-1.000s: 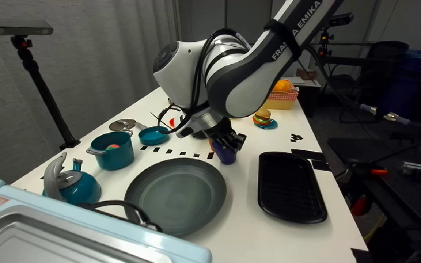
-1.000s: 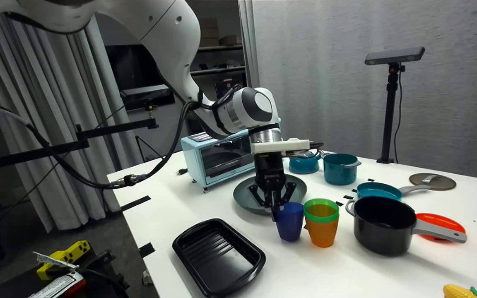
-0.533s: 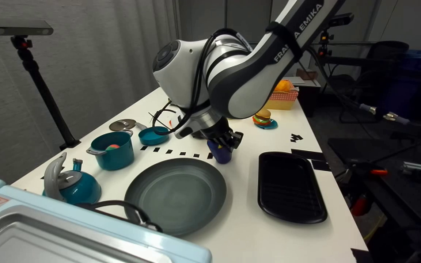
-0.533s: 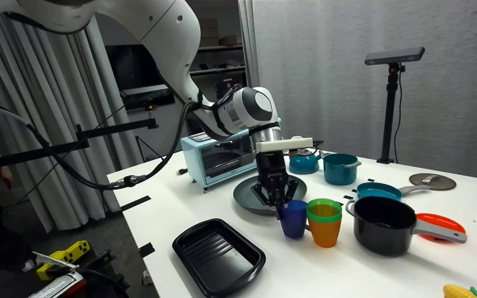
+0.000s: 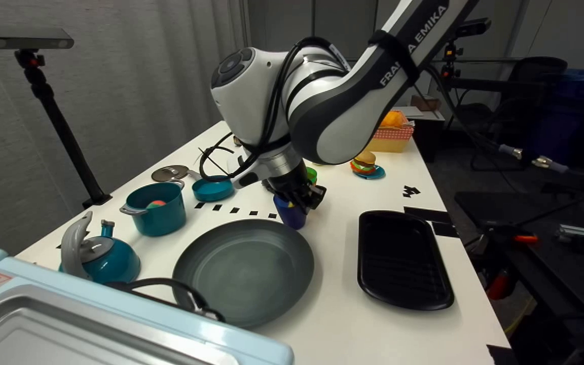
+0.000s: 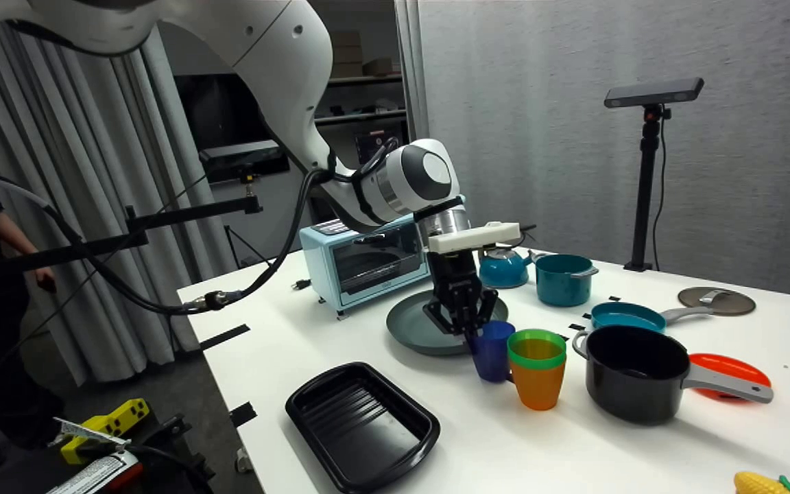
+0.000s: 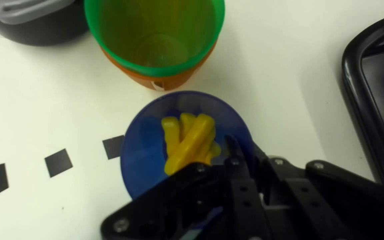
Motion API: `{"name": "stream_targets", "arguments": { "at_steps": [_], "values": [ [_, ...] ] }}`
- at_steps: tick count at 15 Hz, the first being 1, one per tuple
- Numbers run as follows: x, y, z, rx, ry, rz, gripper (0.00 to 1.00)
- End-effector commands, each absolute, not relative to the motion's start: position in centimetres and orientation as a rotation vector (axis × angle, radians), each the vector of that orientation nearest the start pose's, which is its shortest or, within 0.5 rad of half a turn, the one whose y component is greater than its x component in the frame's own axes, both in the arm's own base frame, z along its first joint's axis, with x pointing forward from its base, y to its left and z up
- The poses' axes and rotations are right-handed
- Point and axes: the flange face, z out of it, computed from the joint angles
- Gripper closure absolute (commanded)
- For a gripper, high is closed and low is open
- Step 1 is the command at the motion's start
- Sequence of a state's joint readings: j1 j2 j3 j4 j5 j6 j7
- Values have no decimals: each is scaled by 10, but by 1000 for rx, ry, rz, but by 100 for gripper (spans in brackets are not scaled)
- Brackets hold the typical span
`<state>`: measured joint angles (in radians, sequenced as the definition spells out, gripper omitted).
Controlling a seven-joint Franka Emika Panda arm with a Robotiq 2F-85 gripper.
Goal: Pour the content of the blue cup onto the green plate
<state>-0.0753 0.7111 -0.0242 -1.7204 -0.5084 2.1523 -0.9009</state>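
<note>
The blue cup (image 5: pixel 292 215) is held slightly tilted just beyond the green plate's rim; it also shows in an exterior view (image 6: pixel 492 357) and the wrist view (image 7: pixel 142 146). My gripper (image 7: pixel 247 150) is shut on the cup's wall, one finger inside and one outside; it also shows in both exterior views (image 5: pixel 310 198) (image 6: pixel 469 333). The content, several yellow pieces (image 7: pixel 188 143), lies inside the cup. I cannot tell whether the cup's base touches the table. The green plate (image 5: pixel 244 274) is bare in an exterior view and partly hidden behind the gripper in an exterior view (image 6: pixel 409 333).
A green cup nested in an orange cup (image 6: pixel 537 374) stands close beside the blue cup. A black tray (image 5: pixel 406 258) lies to one side. A black pot (image 6: pixel 635 384), a teal pot (image 5: pixel 160 215), a kettle (image 5: pixel 112 261) and a light blue oven (image 6: pixel 361 261) stand around.
My gripper and the blue cup have moved together, leftward in an exterior view and away from the camera and rightward in an exterior view, still beside the nested cups. The cup leans more.
</note>
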Motion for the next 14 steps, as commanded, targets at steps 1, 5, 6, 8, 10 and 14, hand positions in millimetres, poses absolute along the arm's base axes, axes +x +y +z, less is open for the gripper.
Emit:
{"name": "stream_targets", "arguments": {
  "at_steps": [1, 5, 6, 8, 10, 14],
  "values": [
    [640, -87, 152, -2747, -1849, 647, 98],
    [644, -88, 153, -2757, -1893, 597, 98],
    [645, -88, 153, -2757, -1899, 588, 98],
    [645, -89, 153, -2749, -1912, 580, 98],
    [643, -89, 153, -2725, -1915, 609, 98],
    [639, -90, 154, -2639, -1942, 682, 98]
  ]
}}
